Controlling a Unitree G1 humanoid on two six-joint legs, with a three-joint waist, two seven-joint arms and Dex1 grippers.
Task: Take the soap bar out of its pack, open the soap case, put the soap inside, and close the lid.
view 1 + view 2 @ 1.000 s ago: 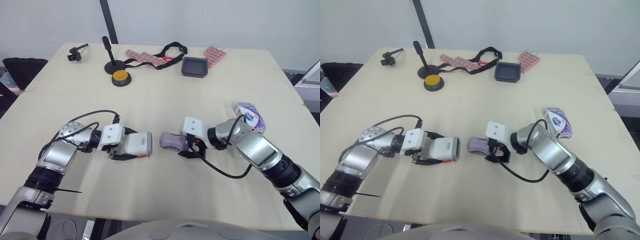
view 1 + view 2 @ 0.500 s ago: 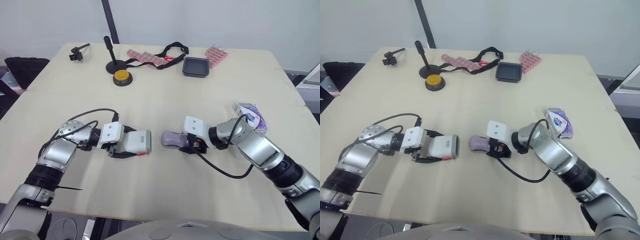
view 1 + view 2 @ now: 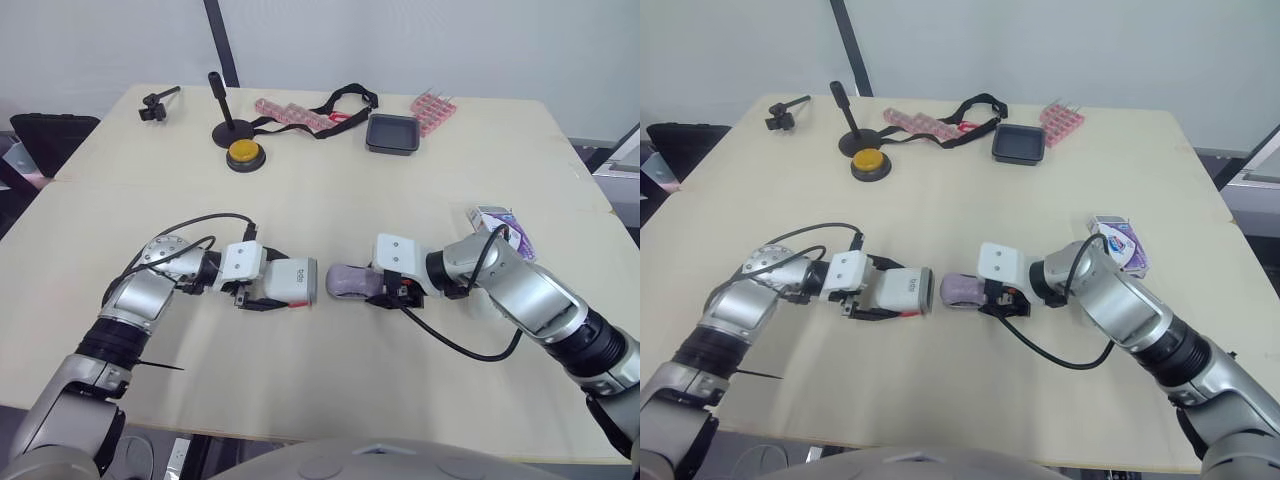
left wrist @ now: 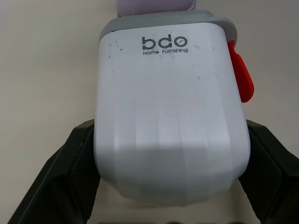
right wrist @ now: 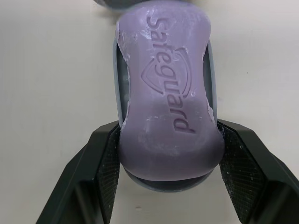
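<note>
A purple soap bar (image 3: 348,281) stamped "Safeguard" lies on a grey tray (image 5: 117,70), both at the table's middle front. My right gripper (image 3: 387,291) is shut on them from the right side; its fingers (image 5: 105,163) press both flanks. Just left of the soap is the white soap case (image 3: 290,284), marked "bdo" with a red latch (image 4: 243,77). My left gripper (image 3: 266,292) is shut on this case (image 4: 170,121), whose grey-rimmed end faces the soap and nearly touches it. The soap pack (image 3: 503,228) lies at the right, behind my right arm.
At the back of the table stand a black tray (image 3: 390,133), pink packs (image 3: 430,108), a black strap (image 3: 340,100), a yellow button (image 3: 241,153), a black stand (image 3: 222,118) and a small clamp (image 3: 155,104). The table's front edge is well in front of both grippers.
My left gripper has carried the white case to the right, closing the gap to the soap. The right gripper with the soap has hardly moved.
</note>
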